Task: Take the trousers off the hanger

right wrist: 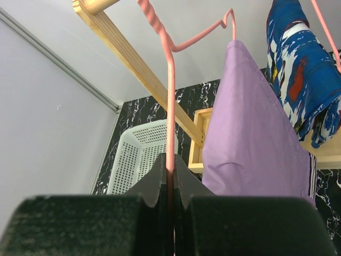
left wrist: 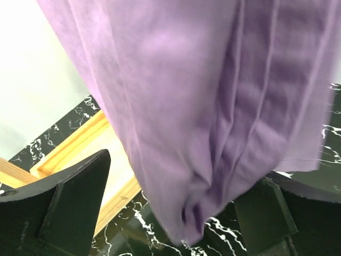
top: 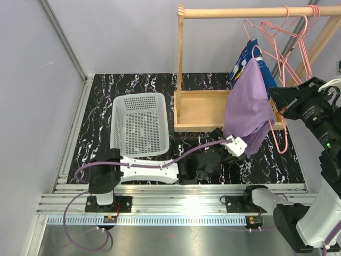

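- Two pairs of trousers hang on the wooden rack [top: 180, 58] at the upper right of the overhead view. The lilac trousers [top: 248, 109] are in front, and the blue patterned trousers [top: 246, 53] are behind and a little higher.
- In the right wrist view the lilac pair fills the centre right and the blue pair sits in the upper right corner.
- Pinched tight, the right gripper [right wrist: 169, 160] holds the wire of a pink hanger [right wrist: 170, 101]. The wire rises straight up the middle of that view to a twisted neck, then branches right to a bend at the peak of the lilac cloth.
- Spread wide, the left gripper [left wrist: 184, 170] has one black finger at the lower left of its view and the other at the lower right, with the bottom of the lilac cloth hanging between them. The lower-left finger is clear of the cloth. Whether the other touches it cannot be told.
- A white basket [top: 139, 128] sits left of the rack's base on the black marbled table [top: 98, 106].
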### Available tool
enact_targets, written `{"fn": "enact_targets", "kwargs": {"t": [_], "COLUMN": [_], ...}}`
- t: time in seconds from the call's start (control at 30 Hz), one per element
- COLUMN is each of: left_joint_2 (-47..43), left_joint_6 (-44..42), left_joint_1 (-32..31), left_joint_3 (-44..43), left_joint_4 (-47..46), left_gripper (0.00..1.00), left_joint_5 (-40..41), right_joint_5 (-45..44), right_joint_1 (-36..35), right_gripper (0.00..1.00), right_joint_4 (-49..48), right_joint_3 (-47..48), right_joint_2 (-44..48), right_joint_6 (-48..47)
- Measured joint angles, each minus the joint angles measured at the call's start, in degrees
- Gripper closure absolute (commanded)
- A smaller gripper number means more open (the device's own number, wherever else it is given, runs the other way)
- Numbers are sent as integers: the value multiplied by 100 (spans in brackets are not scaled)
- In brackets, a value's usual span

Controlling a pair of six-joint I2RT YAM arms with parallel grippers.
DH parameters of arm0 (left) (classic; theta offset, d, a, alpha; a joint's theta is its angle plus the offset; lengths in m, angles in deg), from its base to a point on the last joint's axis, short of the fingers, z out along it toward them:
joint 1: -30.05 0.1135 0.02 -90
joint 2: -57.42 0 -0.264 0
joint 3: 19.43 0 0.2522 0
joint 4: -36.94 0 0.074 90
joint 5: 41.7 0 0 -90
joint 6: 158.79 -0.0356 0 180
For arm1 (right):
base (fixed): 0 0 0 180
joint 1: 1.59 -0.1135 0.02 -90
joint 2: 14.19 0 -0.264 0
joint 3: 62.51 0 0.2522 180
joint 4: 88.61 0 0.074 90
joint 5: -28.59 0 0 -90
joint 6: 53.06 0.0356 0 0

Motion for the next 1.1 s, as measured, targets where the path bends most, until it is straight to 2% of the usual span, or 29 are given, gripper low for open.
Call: {"fn": "enact_targets", "kwargs": {"t": [0.13, 0.47, 1.1], "left_joint_2": [-13, -479, -531], "left_joint_6": [-13, 267, 393], "left_joint_1": [42, 24, 212], "left_joint_3": [13, 673, 835], "left_joint_4": [66, 234, 238], "left_gripper": [1, 1, 1], "left_joint_5": [-162, -782, -1097], "right_joint_5": [-2, -46, -42], "right_joint_1": [-2, -2, -2], "right_gripper": [100, 100, 100], "right_joint_4": [-4, 0, 0], "right_joint_3": [-103, -48, 46], "right_joint_2": [28, -330, -496], "right_joint_6": [-33, -109, -173]}}
